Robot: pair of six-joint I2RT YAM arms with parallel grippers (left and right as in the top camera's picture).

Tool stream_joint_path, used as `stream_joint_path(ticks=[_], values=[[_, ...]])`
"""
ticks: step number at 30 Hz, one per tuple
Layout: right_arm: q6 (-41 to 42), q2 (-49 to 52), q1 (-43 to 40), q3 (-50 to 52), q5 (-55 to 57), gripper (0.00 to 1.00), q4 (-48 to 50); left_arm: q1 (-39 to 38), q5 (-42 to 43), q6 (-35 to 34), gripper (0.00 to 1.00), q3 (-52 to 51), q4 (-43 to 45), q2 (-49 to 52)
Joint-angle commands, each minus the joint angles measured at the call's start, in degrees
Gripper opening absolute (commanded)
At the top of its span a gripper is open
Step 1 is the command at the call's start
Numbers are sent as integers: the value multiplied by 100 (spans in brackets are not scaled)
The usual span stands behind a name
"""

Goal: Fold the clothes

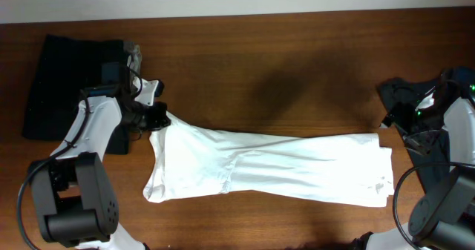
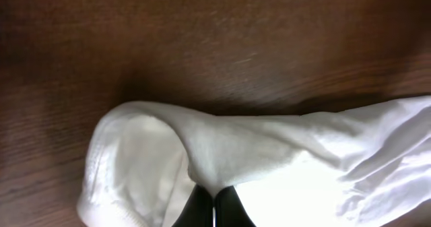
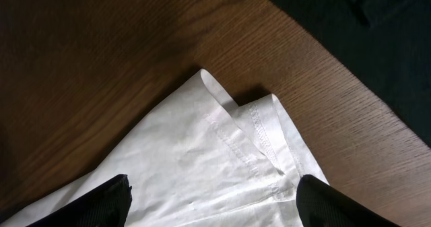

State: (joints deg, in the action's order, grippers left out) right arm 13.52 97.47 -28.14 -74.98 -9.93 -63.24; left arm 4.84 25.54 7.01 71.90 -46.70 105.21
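Observation:
A white garment [image 1: 267, 165] lies stretched across the middle of the wooden table, folded lengthwise. My left gripper [image 1: 161, 119] is shut on its upper left corner; in the left wrist view the black fingertips [image 2: 213, 201] pinch a fold of the white cloth [image 2: 269, 153]. My right gripper [image 1: 391, 122] hovers open over the garment's upper right corner; in the right wrist view its two fingers stand wide apart [image 3: 212, 200] above the hemmed corner [image 3: 236, 126], holding nothing.
A dark folded garment [image 1: 56, 79] lies at the back left under the left arm. Another dark garment [image 1: 415, 102] lies at the right edge, also seen in the right wrist view [image 3: 363, 31]. Bare wood [image 1: 282, 64] lies behind the white garment.

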Motion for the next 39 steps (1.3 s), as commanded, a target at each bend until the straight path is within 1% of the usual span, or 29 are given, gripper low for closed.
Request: stream_joint_path(ticks=[1,3,7,8,10,11,12,13,15,17,19,21,22,23,24,26,27,28,29,30,31,34,35,36,37,38,39], values=[[52,37,-2,46,55,82,9,20,-457,15,0,92,111,-131],[52,37,-2,46,55,82,9,20,-763,15,1,92,208,-131],[52,37,-2,46,55,82,9,20,-780,35,3,92,260,-131],[52,37,-2,46,55,82,7,22,-782,35,12,92,254,-131],[52,37,-2,46,76,82,7,20,-780,33,54,92,157,-131],[50,37,-2,46,146,83,7,22,-780,33,78,92,4,-131],[-20,42,-2,46,330,86,55,22,-778,35,79,92,-184,-131],[-162,42,-2,52,382,86,120,22,-774,35,79,92,-273,-131],[-520,94,-2,81,422,85,361,20,-756,39,78,92,-450,-131],[-579,313,-7,85,420,85,330,20,-595,72,64,90,-682,-131],[-579,697,-7,85,420,85,229,13,-129,420,61,61,-785,-129],[-575,1073,-7,85,415,85,186,-26,-133,522,61,-83,-756,-125],[-575,1215,-7,85,420,86,190,-35,-133,599,57,-179,-715,-118],[-579,1373,-7,85,492,90,201,-35,-131,597,53,-398,-535,-107],[-579,1458,-9,85,627,91,229,-33,-131,595,43,-527,-404,-109],[-581,1582,-11,85,461,90,262,-33,-131,592,32,-780,-70,-109],[-581,1585,-11,85,361,90,262,-33,-133,592,29,-876,63,-107],[-579,1582,-11,79,245,90,278,-33,-136,592,27,-997,256,-107],[-581,1582,-13,72,105,90,284,-33,-146,595,30,-1064,393,-107],[-614,1580,-13,50,-33,90,282,-33,-199,588,42,-1137,540,-107],[-772,1561,-13,-26,-304,90,227,-33,-315,570,43,-1207,623,-107],[-866,1434,-13,-234,-341,90,-74,-28,-691,573,42,-1392,619,-107],[-863,1388,-11,-260,-343,91,-155,-28,-765,573,36,-1473,688,-107],[-861,1355,-11,-260,-343,92,-256,-28,-765,570,27,-1532,778,-107],[-863,1355,-11,-258,-339,94,-374,-28,-885,496,8,-1545,835,-107],[-866,1355,-11,-238,-332,95,-426,-24,-1263,155,0,-1545,898,-107],[-866,1357,-11,-234,-315,95,-457,-2,-1620,-142,0,-1545,925,-107]])
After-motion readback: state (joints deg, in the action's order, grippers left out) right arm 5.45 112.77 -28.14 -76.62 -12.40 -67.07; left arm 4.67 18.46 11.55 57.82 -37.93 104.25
